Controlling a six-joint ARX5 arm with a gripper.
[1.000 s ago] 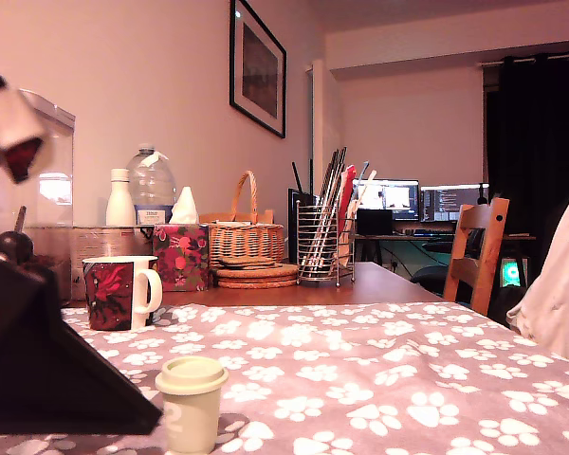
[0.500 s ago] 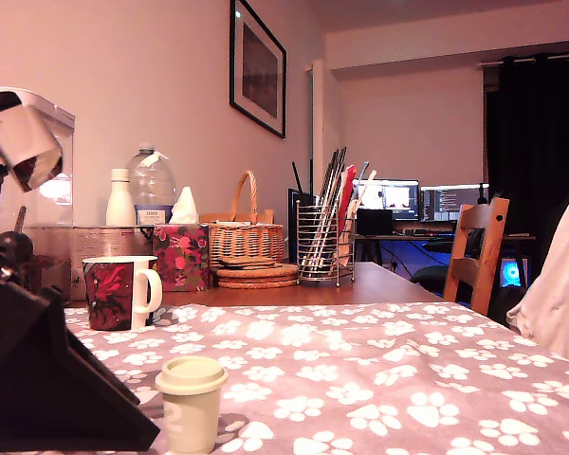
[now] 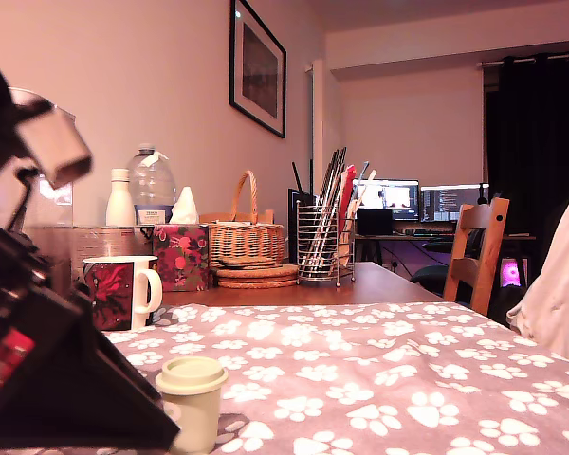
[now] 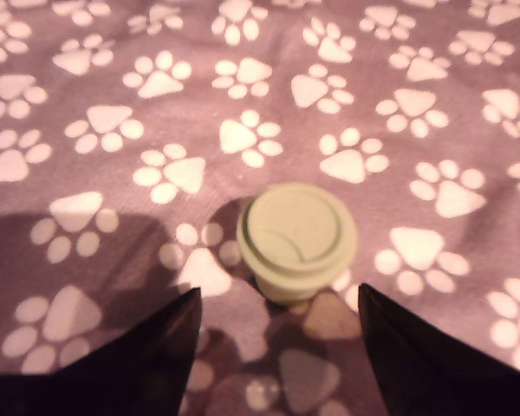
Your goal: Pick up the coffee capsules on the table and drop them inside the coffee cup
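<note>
We judge the task barely begun: our pincer [image 4: 277, 347] is low beside the cream capsule [image 4: 296, 238] with its jaws apart, tips just short of it, gripping nothing. The capsule stands upright on the counter [image 3: 408, 379], well apart from the mug [image 3: 119, 292]; no blue capsule shows. Lift, carry and drop are all left. A paw-print cloth covers the counter; behind stand a tissue box [image 3: 180, 254], a basket [image 3: 247, 242] and monitors [image 3: 417, 201].

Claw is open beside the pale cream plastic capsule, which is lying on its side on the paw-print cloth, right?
Not quite: the pale cream plastic capsule stands upright, flanged rim on top, as the exterior view shows. The claw is open beside it, and it does rest on the paw-print cloth.
</note>
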